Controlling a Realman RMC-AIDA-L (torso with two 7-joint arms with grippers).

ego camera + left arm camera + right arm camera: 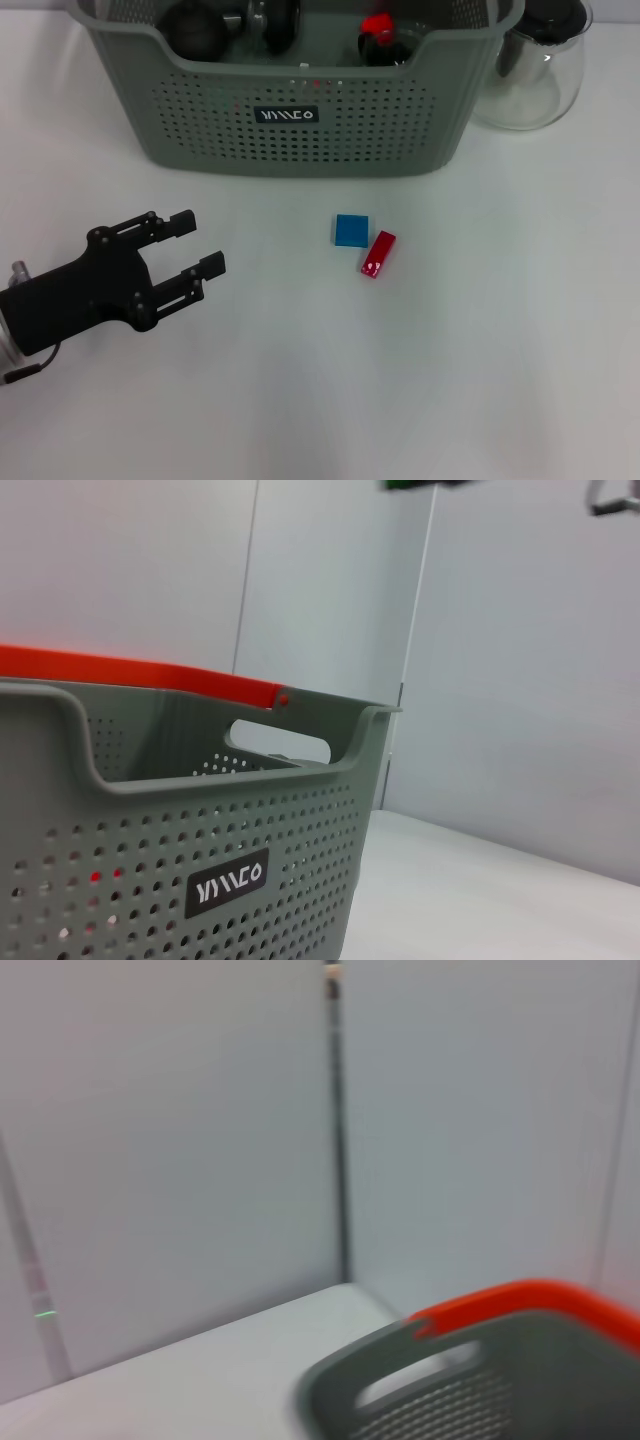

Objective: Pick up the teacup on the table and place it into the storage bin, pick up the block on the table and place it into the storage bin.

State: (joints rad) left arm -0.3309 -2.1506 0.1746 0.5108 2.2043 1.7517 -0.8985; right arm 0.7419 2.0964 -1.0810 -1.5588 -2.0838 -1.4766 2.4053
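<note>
The storage bin [300,130] is grey-green, its sides dotted with rows of small holes, and carries a black label [286,115] with white lettering. In the wrist views an orange-red band [140,670] runs along its rim. On the white desk [450,380] lie 1 blue block [351,230] and 1 glossy red block [378,253]. The left gripper [195,245] is black. The glass jug [535,70] is clear with a dark lid.
</note>
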